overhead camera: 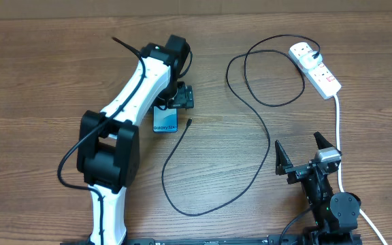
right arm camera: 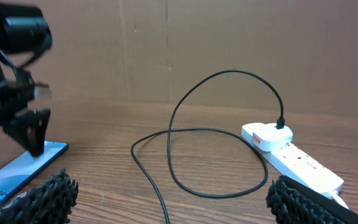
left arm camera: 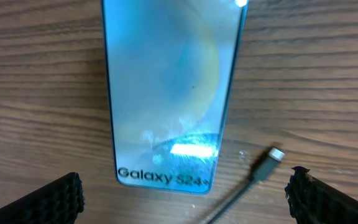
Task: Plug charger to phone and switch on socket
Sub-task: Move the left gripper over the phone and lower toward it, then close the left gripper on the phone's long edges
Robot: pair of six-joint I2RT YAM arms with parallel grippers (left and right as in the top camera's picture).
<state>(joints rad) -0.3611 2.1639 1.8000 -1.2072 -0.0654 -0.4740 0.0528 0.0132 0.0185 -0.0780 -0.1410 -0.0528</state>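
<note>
The phone (overhead camera: 165, 124) lies flat, screen up, on the worktop (overhead camera: 46, 82). The left gripper (overhead camera: 177, 101) is positioned over the phone with its jaws spread wide and holds nothing. Its fingertips (left arm camera: 64, 196) flank the phone end marked "Galaxy S24". The connector tip (left arm camera: 270, 162) of the charger (overhead camera: 264, 153) lies just beside that end, apart from the phone. The socket (overhead camera: 316, 68) lies well apart from the phone, on the connector side, and the charger cable runs into it. The right gripper (overhead camera: 299, 155), also well apart from the phone, has its jaws spread and is empty.
</note>
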